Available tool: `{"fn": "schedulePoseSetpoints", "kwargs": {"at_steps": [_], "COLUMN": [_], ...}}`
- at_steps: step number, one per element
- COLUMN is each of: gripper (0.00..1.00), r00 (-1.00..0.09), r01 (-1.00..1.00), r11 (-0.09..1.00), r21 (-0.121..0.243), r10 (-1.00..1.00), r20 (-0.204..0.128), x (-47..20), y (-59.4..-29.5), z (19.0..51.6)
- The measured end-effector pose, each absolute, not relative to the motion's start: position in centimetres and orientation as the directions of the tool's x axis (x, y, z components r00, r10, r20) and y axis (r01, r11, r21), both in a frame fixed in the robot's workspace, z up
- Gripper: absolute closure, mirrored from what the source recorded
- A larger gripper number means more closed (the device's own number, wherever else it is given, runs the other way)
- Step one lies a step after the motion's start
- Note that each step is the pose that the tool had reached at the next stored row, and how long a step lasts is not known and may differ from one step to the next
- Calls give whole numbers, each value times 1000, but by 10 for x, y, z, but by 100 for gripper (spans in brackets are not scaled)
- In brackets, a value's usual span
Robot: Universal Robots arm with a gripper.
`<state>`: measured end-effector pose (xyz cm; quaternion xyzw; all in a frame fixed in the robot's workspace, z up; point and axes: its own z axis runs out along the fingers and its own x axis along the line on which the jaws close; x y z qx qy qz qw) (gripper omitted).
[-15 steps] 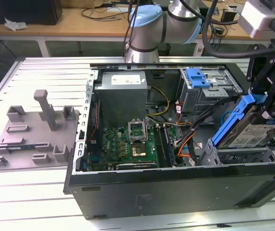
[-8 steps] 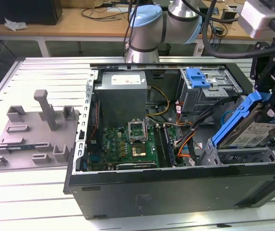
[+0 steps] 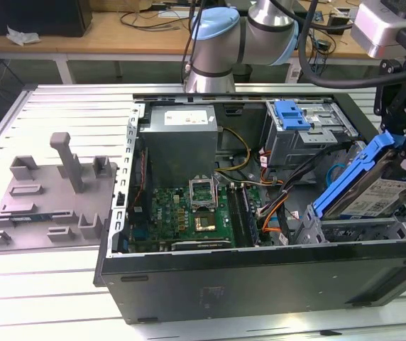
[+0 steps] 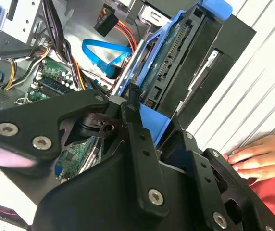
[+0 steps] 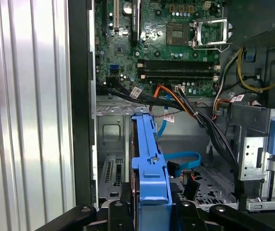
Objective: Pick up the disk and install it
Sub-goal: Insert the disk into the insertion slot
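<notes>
Closest in the first wrist view, the black claw (image 5: 152,209) is clamped on the blue-framed edge of the disk (image 5: 149,163), fingers pressed against either side of the frame. In the exterior view the disk (image 3: 384,195) is tilted, label facing the camera. Its lower end dips into the metal drive bay (image 3: 359,231) at the near corner of the open computer case (image 3: 260,273), on the exterior view's right. A person's hand (image 4: 253,156) rests on the ribbed surface (image 3: 47,298) just beside the case. Below the disk a blue cable (image 5: 183,161) loops across the case floor. Farther in lie the green motherboard (image 3: 196,213) and the grey power supply (image 3: 182,138). A smaller blue bracket (image 3: 292,114) sits on the far drive cage. Off to the exterior view's left, a grey fixture (image 3: 47,192) stands on the surface. The arm (image 3: 224,35) rises behind the case.
</notes>
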<state>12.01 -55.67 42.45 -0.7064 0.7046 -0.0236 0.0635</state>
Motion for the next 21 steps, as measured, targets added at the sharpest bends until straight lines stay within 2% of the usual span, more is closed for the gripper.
{"fn": "schedulePoseSetpoints", "kwargs": {"at_steps": [21], "gripper": [63], "r00": [6], "r01": [-992], "r11": [1], "r21": [-124], "r10": [-998], "r20": [-56], "x": [120], "y": [-557], "z": [442]}}
